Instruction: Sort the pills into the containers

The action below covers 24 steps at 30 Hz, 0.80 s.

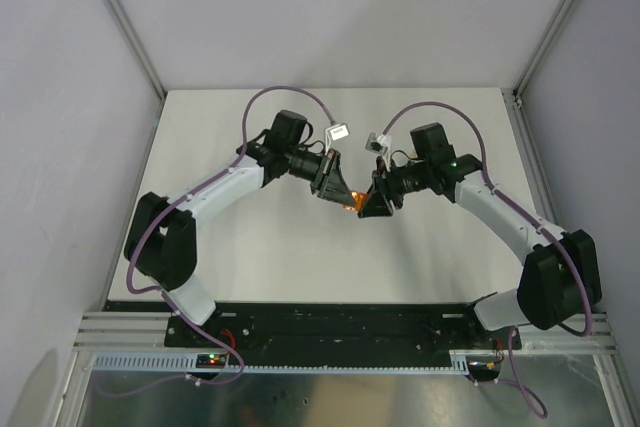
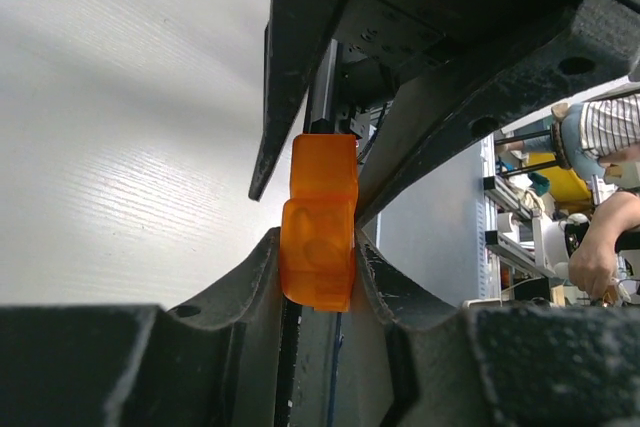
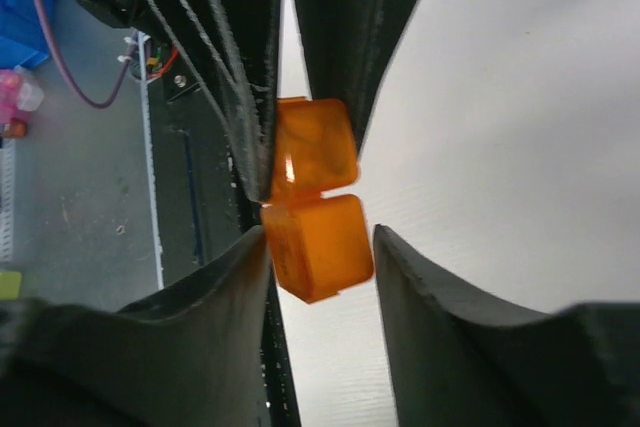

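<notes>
The orange translucent two-cell box (image 1: 352,204) hangs in the air above the middle of the white table, between both grippers. My left gripper (image 1: 340,193) is shut on one cell; in the left wrist view the box (image 2: 320,227) is pinched between both fingers (image 2: 250,282) of that gripper (image 2: 318,252). My right gripper (image 1: 372,203) is open around the other cell. In the right wrist view this gripper (image 3: 320,237) has the box (image 3: 320,242) against its left finger, with a gap to the right finger (image 3: 420,277). No pills or vial show.
The white table (image 1: 230,137) lies under the arms, with grey walls and metal posts on three sides. A black mounting rail (image 1: 320,322) runs along the near edge. Purple cables loop over both arms.
</notes>
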Available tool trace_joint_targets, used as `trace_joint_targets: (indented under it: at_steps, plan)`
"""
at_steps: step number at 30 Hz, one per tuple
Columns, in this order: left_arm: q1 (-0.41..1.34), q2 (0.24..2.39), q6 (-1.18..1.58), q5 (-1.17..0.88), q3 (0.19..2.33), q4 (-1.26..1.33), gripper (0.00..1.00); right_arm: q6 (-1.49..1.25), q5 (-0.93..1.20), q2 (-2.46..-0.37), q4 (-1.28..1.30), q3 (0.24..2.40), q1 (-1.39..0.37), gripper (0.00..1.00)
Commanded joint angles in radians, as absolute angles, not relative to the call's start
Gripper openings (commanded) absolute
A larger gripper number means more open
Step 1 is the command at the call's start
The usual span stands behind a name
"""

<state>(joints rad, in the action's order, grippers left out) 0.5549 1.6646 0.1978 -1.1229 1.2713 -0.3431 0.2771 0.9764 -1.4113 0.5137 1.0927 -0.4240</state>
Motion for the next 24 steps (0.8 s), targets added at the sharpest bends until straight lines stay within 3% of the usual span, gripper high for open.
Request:
trace_joint_targets:
  at_steps: [1,9,13,18,24]
  plan:
    - [0.579,1.615,0.169,-1.129,1.274,-0.328,0.0,0.312,1.008,-1.435,0.53,1.15,-0.442,0.44]
    - [0.592,1.628,0.145,-1.081,1.273,-0.33,0.0,0.336,1.08,-1.46,0.593,1.182,-0.444,0.04]
    - [0.592,1.63,0.126,-1.056,1.274,-0.328,0.06,0.325,1.119,-1.473,0.6,1.184,-0.429,0.0]
    - [0.592,1.631,0.099,-1.046,1.274,-0.332,0.3,0.295,1.16,-1.491,0.601,1.191,-0.399,0.0]
    - [0.592,1.62,0.051,-1.032,1.27,-0.355,0.46,0.294,1.175,-1.501,0.617,1.192,-0.385,0.0]
